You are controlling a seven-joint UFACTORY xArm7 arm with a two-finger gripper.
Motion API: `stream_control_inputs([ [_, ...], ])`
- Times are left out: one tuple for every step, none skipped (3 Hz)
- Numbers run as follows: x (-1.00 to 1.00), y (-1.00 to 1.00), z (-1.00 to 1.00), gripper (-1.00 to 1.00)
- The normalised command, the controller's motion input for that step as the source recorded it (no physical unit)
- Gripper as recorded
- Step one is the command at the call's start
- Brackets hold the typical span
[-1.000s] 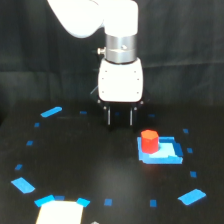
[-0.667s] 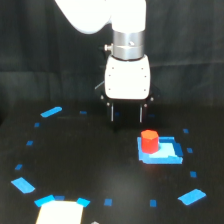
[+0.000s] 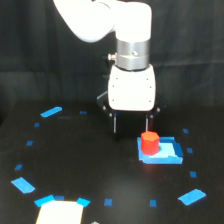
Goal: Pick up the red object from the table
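The pincer (image 3: 130,123) is hanging over the black table (image 3: 90,170) with its two thin fingers (image 3: 115,123) standing apart and holding nothing. The red object (image 3: 149,142) is sitting upright just below the pincer's finger on the exterior view's right, resting on the left part of a blue patch (image 3: 165,152).

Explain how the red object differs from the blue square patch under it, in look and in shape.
The red object is red-orange and stands up as a short stubby block, while the blue square patch is bright blue and lies flat on the table. The red object covers less area than the patch, which spreads out past it toward the exterior view's right. The red object sits at the patch's left part. Both lie in front of the gripper.
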Motion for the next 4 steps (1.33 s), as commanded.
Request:
stream_control_inputs([
  [0.26,-0.88,-0.1,0.25],
  [0.94,-1.0,-1.0,-0.41],
  [0.73,-1.0,-0.88,-0.36],
  [-0.24,0.9,0.82,-1.0],
])
